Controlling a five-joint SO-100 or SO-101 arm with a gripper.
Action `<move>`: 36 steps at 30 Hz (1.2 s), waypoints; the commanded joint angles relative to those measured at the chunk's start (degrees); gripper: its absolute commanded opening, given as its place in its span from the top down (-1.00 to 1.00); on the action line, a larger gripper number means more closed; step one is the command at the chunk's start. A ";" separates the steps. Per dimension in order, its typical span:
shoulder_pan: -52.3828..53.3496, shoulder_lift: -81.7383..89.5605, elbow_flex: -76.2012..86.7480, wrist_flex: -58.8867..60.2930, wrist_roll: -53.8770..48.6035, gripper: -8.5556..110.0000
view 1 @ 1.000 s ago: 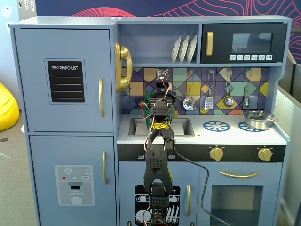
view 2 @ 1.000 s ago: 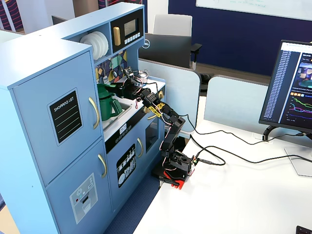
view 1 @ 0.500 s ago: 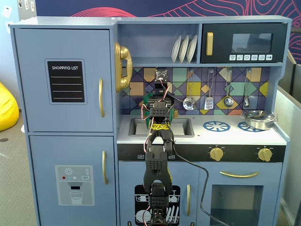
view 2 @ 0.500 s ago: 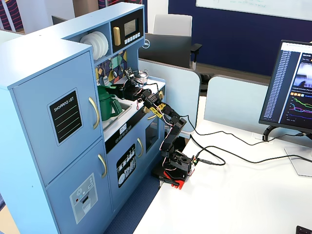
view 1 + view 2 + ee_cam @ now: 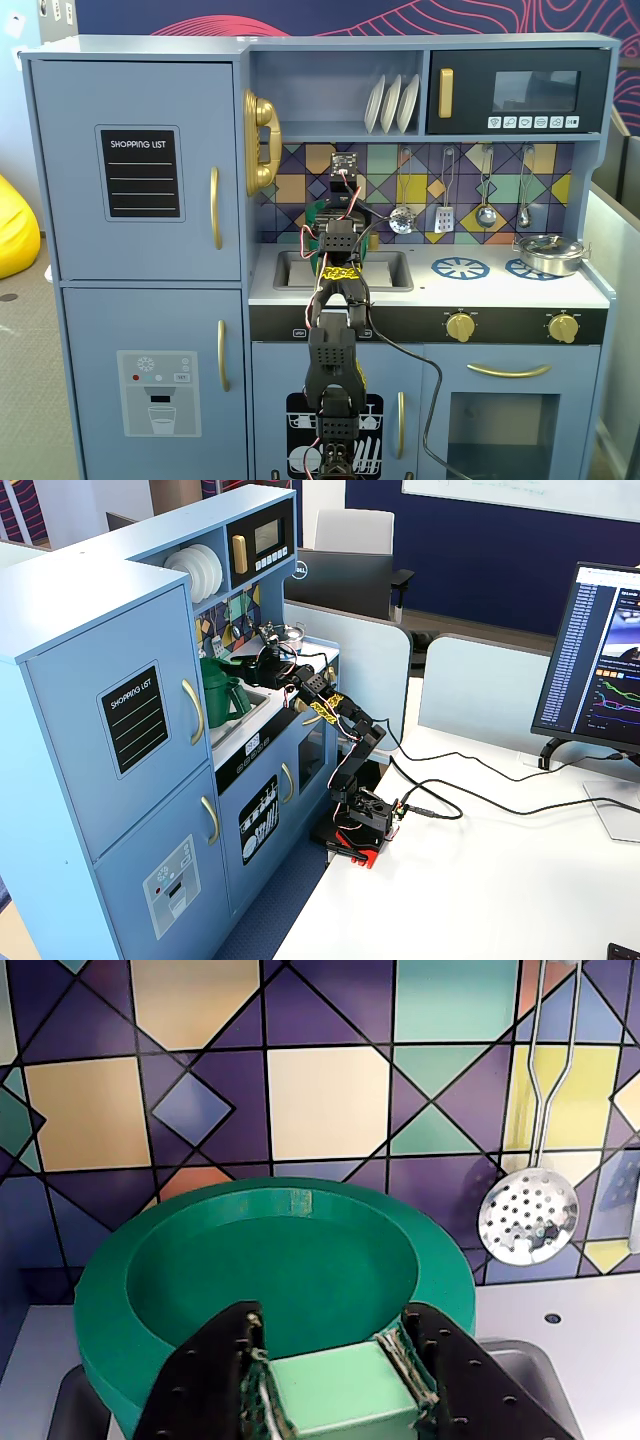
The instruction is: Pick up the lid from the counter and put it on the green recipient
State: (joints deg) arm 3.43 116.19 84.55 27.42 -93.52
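Lowering the lid (image 5: pixel 300 1290) squarely called for keeping the disc level and centred over the pot's mouth before letting go, I judged, since a tilted disc would catch on the rim.

From the fixed view facing the toy kitchen, the arm reached up over the sink (image 5: pixel 345 270), and a sliver of green (image 5: pixel 316 210) showed beside the wrist; the green recipient itself was hidden behind the arm there. A silver pot (image 5: pixel 548 253) sat far to the right on the counter, well apart.

From the wrist view, the gripper (image 5: pixel 335 1385) was clamped on the pale green tab handle (image 5: pixel 340 1390), its two black fingers (image 5: pixel 215 1380) pressed against either side of the block, closed only as far as the tab's width. The lid's round green body spread out beyond, facing the tiled backsplash (image 5: pixel 330 1100).

From the side fixed view, the green recipient (image 5: pixel 218 692) stood upright in the sink, and the gripper (image 5: pixel 250 668) hovered just beside its top, the lid not yet seated.
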 commanded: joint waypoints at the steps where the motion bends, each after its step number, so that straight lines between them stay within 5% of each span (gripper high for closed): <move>1: -0.62 0.18 -2.20 -5.62 1.85 0.36; 12: -0.44 4.31 -11.95 5.80 -0.35 0.31; 23: 0.62 38.06 28.65 19.86 1.32 0.39; 29: -1.58 49.04 52.38 22.06 2.55 0.84; 36: -1.76 64.16 76.11 26.10 12.04 0.84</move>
State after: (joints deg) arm 1.76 172.97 152.49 50.54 -85.96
